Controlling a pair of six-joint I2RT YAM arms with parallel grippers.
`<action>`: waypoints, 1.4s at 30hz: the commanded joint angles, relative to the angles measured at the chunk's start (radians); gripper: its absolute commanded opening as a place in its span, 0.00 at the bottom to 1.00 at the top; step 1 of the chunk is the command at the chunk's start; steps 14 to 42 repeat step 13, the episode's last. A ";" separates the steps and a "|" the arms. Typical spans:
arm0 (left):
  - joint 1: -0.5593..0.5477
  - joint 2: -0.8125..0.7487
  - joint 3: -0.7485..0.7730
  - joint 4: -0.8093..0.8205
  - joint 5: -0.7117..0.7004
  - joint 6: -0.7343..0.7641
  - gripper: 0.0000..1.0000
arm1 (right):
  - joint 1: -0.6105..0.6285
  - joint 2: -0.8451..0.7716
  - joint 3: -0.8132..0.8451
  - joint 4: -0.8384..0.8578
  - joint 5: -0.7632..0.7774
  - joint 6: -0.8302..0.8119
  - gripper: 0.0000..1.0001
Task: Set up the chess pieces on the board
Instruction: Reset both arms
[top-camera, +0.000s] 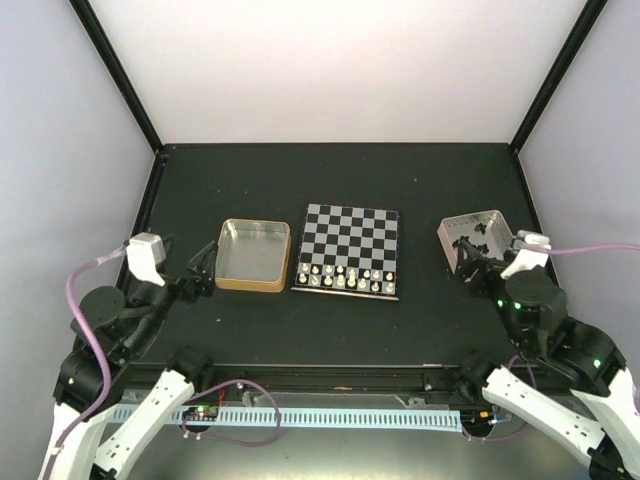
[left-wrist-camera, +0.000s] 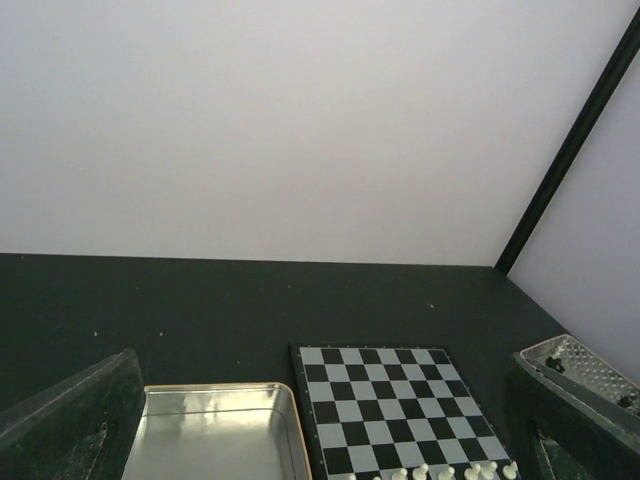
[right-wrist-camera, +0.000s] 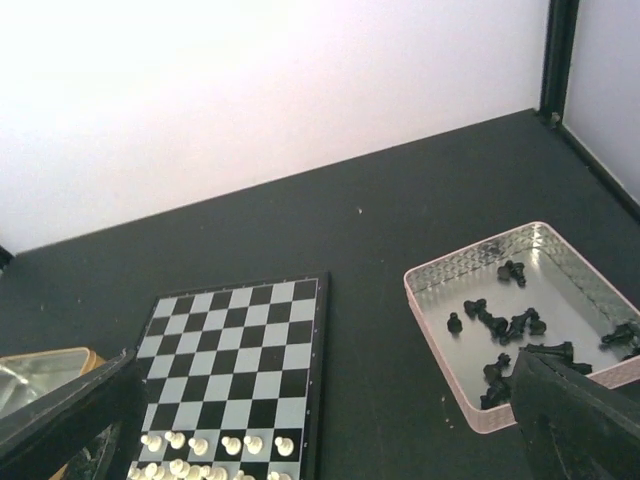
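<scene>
The white pieces (top-camera: 345, 278) stand packed into the two near rows of the board (top-camera: 350, 232), which lies flat mid-desk. The far rows are bare. The black pieces (right-wrist-camera: 505, 325) lie in a loose heap in the pink tin (right-wrist-camera: 470, 250), to the right of the board, so I judge the job about half done. The right pincer (top-camera: 468, 262) hangs at the tin's near edge, released, with nothing between its fingers. The left pincer (top-camera: 207, 268) sits beside the gold tin (top-camera: 250, 283), left of the board, also spread wide and empty.

The likeliest trouble is in the heap. The black pieces are tiny, mostly on their sides and touching one another, so a pinch could lift two at once or squirt one away across the slick metal floor. The fingers look broad beside them, and a finger catching the tin's wall could shove or tip what looks a light tin. A low carry over the near rows could topple the white ranks. The thin board may slide if nudged.

The pieces are small and rounded. The board is a chequer of black and silvery grey. The pink tin is shallow, with a patterned rim and a mirror-bright floor. The gold tin is rectangular, round-cornered and shiny inside. The desk (top-camera: 350, 180) is matt black.
</scene>
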 joint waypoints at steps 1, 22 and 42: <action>0.007 -0.047 0.062 -0.131 -0.029 -0.007 0.99 | 0.000 -0.055 0.064 -0.109 0.080 0.030 1.00; 0.007 -0.088 0.083 -0.197 -0.013 -0.020 0.99 | 0.000 -0.114 0.062 -0.160 0.047 0.073 1.00; 0.007 -0.088 0.083 -0.197 -0.013 -0.020 0.99 | 0.000 -0.114 0.062 -0.160 0.047 0.073 1.00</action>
